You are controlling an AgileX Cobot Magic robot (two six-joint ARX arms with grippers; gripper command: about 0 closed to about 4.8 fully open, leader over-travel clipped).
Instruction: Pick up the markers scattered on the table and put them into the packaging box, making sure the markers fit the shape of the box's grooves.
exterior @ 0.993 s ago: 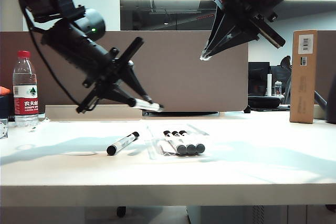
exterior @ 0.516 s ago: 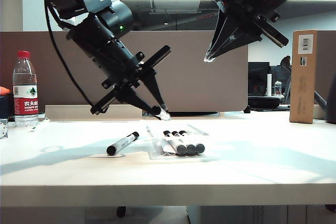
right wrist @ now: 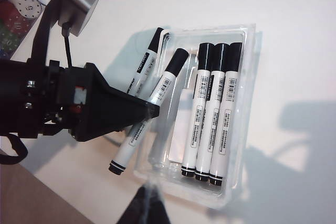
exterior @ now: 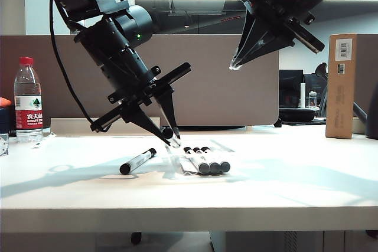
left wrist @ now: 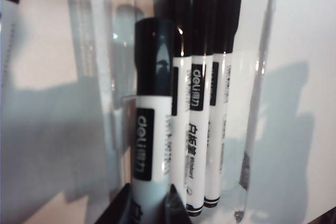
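Observation:
My left gripper [exterior: 172, 136] is starting to open around a white marker with a black cap [left wrist: 153, 129], which hangs tilted just over the left grooves of the clear packaging box [exterior: 220, 144]. In the right wrist view that held marker [right wrist: 167, 80] crosses the box's rim [right wrist: 247, 145]. Three markers [right wrist: 212, 108] lie side by side in the grooves. Another marker [exterior: 137, 161] lies loose on the table [exterior: 283, 193], left of the box. My right gripper [exterior: 234, 63] hangs high above the box, shut and empty.
A water bottle [exterior: 28, 98] stands at the far left. A tall brown cardboard box [exterior: 341, 85] stands at the back right. A brown partition [exterior: 212, 87] runs behind the table. The table's front edge [exterior: 189, 219] is near the camera.
The left arm has swung right and down with its marker. The marker has turned from crosswise to roughly in line with the grooves, low over the box. The right arm has stayed still.

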